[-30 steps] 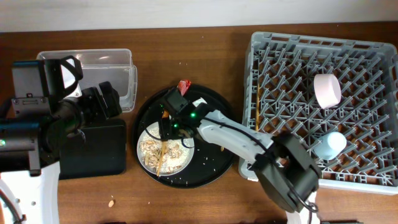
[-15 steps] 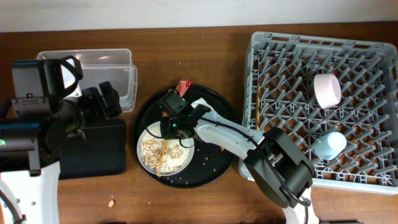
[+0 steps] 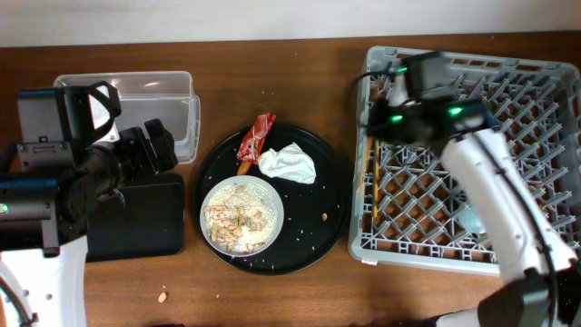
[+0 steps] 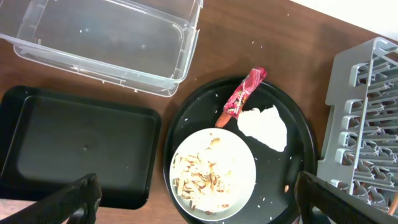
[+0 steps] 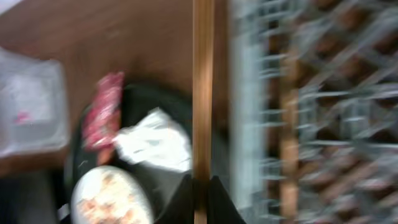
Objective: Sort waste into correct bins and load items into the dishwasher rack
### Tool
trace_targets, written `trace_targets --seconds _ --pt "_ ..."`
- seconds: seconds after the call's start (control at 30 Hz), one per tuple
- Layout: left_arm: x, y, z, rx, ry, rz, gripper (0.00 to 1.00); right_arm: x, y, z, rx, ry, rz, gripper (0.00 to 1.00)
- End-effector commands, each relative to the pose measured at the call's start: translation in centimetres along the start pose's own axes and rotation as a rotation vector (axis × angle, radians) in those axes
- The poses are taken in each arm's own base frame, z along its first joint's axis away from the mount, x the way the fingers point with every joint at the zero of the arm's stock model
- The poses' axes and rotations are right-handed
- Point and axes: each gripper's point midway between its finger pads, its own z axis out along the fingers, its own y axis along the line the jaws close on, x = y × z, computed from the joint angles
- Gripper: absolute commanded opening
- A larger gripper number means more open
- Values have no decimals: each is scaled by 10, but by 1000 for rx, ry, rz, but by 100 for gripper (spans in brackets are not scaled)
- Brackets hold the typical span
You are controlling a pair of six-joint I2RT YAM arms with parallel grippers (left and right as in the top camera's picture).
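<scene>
My right gripper (image 5: 200, 186) is shut on one light wooden chopstick (image 5: 202, 93) and holds it over the left edge of the grey dishwasher rack (image 3: 472, 56); this view is motion-blurred. A second chopstick (image 5: 288, 143) lies in the rack (image 5: 247, 130). On the round black tray sit the pale plate (image 3: 241, 214) of rice-like scraps, the red wrapper (image 3: 256, 136), the white napkin (image 3: 289, 163) and an orange sausage piece (image 3: 243, 168). My left gripper (image 4: 199, 208) stands wide open at the left, holding nothing. My right arm hides the bowl.
The clear tub (image 3: 136, 100) and the shallow black tray (image 3: 136, 218) lie at the left, beside my left arm. The large round black tray (image 3: 318, 241) carries scattered rice grains and a small orange bit (image 3: 325, 215). An orange crumb (image 3: 163, 295) lies near the table's front edge.
My right gripper shut on the chopstick lying across the plate, lifted it and swung right to the rack's left edge. The plate now has no chopstick on it. The left arm stayed still.
</scene>
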Motion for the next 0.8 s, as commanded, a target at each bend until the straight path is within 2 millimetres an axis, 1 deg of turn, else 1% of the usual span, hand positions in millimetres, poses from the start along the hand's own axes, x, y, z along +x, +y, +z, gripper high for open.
trace_targets --seconds 0.0,0.03,0.07,0.1,0.13,0.17,0.2,0.23,0.27,0.3,0.33,0.4,0.43,0.47,0.5,0.57,0.6,0.67,0.7,0.73,0.77 --pt "-1 -1 -1 6 -3 -12 99 3 -31 31 81 74 -101 4" --pt "-1 -1 -1 6 -3 -12 99 4 -46 41 150 88 -98 4" --pt "-1 -1 -1 6 -3 -12 99 5 -54 50 187 101 -97 4" --pt "-1 0 -1 6 -3 -12 99 8 -55 56 183 120 -108 13" --pt "-1 -1 -1 6 -3 -12 99 11 -45 51 143 127 -143 48" --pt "-1 0 -1 6 -3 -12 99 12 -37 40 111 125 -146 56" --pt "-1 -1 -1 6 -3 -12 99 14 -26 24 80 114 -153 58" --pt "-1 -1 -1 6 -3 -12 99 16 -11 -2 38 88 -171 60" --pt "-1 -1 -1 6 -3 -12 99 20 6 -29 -8 51 -199 60" --pt "-1 -1 -1 6 -3 -12 99 27 22 -63 -52 -5 -235 61" --pt "-1 -1 -1 6 -3 -12 100 37 40 -108 -108 -97 -284 98" --pt "-1 -1 -1 6 -3 -12 99 50 59 -157 -189 -207 -318 98" --pt "-1 0 -1 6 -3 -12 99 64 62 -186 -217 -263 -362 98" --pt "-1 -1 -1 6 -3 -12 99 75 52 -201 -186 -285 -394 98" --pt "-1 -1 -1 6 -3 -12 99 91 31 -225 -133 -330 -385 98" --pt "-1 -1 -1 6 -3 -12 99 102 1 -258 -40 -449 -364 98" --pt "-1 0 -1 6 -3 -12 99 112 -16 -283 -1 -539 -348 98" --pt "-1 -1 -1 6 -3 -12 99 120 -31 -301 24 -623 -332 98" --pt "-1 -1 -1 6 -3 -12 99 126 -40 -305 51 -662 -366 98" --pt "-1 -1 -1 6 -3 -12 99 129 -43 -301 66 -705 -453 98" --pt "-1 0 -1 6 -3 -12 99 130 -46 -295 74 -736 -472 98"
